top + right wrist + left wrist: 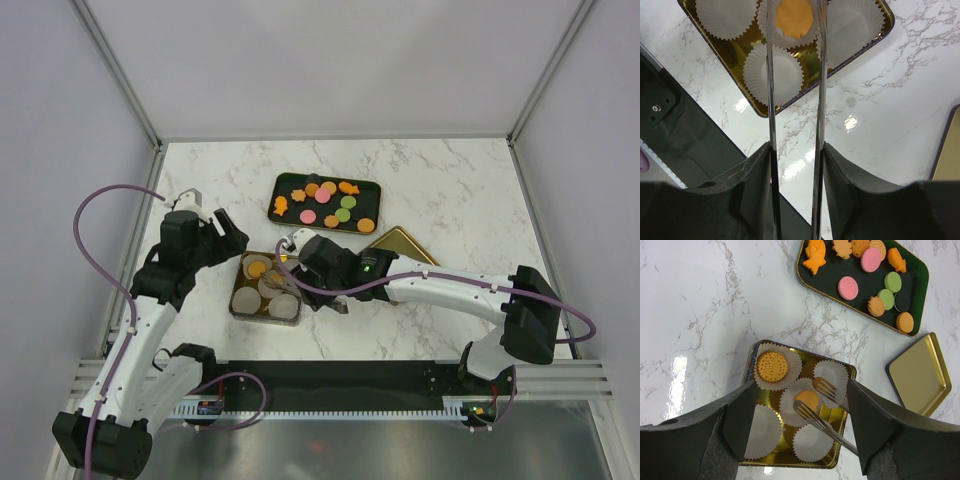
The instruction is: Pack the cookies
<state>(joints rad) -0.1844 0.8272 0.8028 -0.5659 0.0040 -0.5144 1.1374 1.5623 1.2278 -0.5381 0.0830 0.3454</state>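
Several cookies (325, 203), orange, pink and green, lie on a dark tray (920, 275). A gold tin (790, 463) holds paper cups. One cup holds a round orange cookie (772, 366), and the middle cup holds another orange cookie (806, 399), also in the right wrist view (795, 18). My right gripper (796, 150) is shut on metal tongs (825, 425). The tong tips stand apart, just over the middle cookie. My left gripper (801, 390) is open and empty above the tin.
Three cups in the tin are empty, one of them (774, 75) nearest the tin's front rim. The tin's gold lid (400, 245) lies to the right of it. The black base plate (685, 130) runs along the near edge.
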